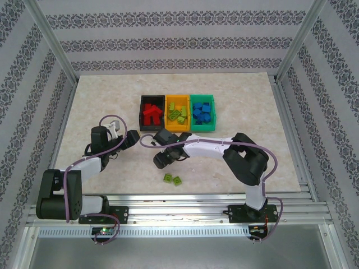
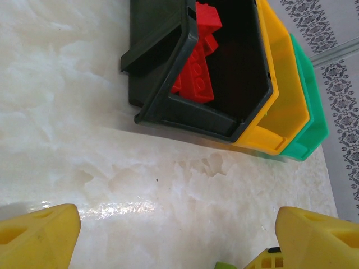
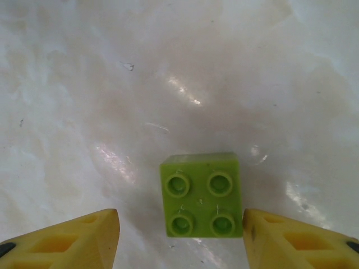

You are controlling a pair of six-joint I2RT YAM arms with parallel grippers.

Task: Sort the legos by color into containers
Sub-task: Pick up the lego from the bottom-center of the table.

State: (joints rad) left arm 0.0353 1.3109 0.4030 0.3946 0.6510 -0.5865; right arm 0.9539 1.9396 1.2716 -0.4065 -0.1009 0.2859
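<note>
Marble tabletop [image 3: 84, 84]: lime lego [image 3: 202, 194] between right jaws (bins [image 1: 178, 97] beyond).

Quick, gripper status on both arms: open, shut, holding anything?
Left gripper: open, nothing between its fingers.
Right gripper: open, fingers either side of a lime green lego, not clamped on it.

Bright even light, table [image 3: 185, 95] glare, soft shadows

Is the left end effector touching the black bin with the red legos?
Apart. In the left wrist view, a stretch of bare table lies between the open left end effector and the black bin.
</note>
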